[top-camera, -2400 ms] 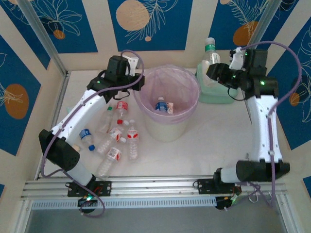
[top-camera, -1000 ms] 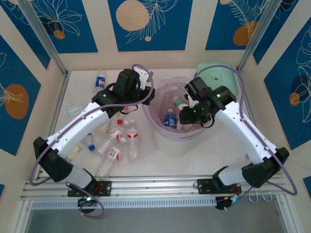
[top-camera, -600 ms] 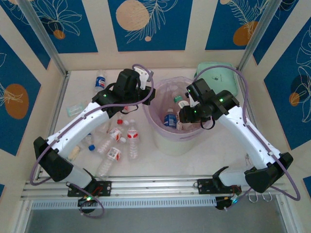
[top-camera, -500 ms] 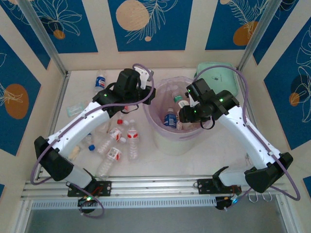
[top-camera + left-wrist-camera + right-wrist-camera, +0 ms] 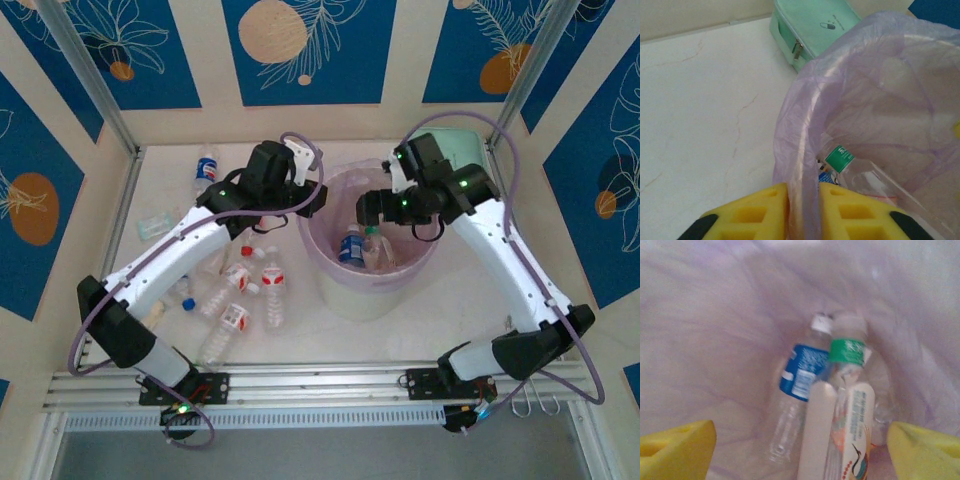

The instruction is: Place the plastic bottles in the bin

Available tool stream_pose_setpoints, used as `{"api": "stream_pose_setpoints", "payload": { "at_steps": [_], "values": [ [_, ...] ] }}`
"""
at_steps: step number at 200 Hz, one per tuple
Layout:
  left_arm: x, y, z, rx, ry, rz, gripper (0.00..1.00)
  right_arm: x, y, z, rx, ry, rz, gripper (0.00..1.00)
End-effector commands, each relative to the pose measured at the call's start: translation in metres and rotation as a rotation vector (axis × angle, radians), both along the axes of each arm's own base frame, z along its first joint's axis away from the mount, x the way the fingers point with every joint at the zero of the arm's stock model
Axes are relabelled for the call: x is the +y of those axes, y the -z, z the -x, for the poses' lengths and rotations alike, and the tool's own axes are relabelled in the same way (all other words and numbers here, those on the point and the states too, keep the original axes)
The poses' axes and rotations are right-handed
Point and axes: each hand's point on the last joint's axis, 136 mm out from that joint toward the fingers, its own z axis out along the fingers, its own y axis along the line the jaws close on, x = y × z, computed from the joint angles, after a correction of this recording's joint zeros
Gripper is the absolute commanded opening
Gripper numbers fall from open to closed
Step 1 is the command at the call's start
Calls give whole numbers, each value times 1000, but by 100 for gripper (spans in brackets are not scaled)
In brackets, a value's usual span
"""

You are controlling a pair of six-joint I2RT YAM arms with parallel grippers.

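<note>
Bottles [image 5: 801, 373] in bin [image 5: 347, 292] blurred, one cut off

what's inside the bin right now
In the bin: a blue-label bottle and a green-label bottle side by side, plus a pale printed thing in front, too blurred to name. It and the bag folds cover the bottom.

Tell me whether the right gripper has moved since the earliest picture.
Yes. The right gripper has swung left, from above the mint green case to above the bin, its jaws open.
</note>
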Motion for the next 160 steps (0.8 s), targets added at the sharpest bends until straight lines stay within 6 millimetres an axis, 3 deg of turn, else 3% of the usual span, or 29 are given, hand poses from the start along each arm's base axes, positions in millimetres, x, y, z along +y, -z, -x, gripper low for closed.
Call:
{"api": "stream_pose_setpoints", "payload": {
  "at_steps": [1,27,54,80,109,129,160],
  "values": [
    [-4,-2,13,18,51,-20,28,-1,-22,4,-36,-33,-2,90],
    [4,-19,15,-27,41,-16,41,3,-27,1,-46,-53,4,90],
    [13,-49,16,-91,41,-1,54,4,-30,1,-60,-60,1,89],
    [30,-76,21,-166,31,-26,74,-1,-55,4,-202,-69,-37,89],
    [71,-90,14,-218,-55,-70,93,-22,-87,19,-361,-28,-152,90],
    [109,-86,-5,-222,-161,-76,99,-34,-108,34,-462,-10,-235,91],
    [186,-40,-69,-140,-433,-128,99,-58,-134,56,-630,55,-289,99]
  ]
}}
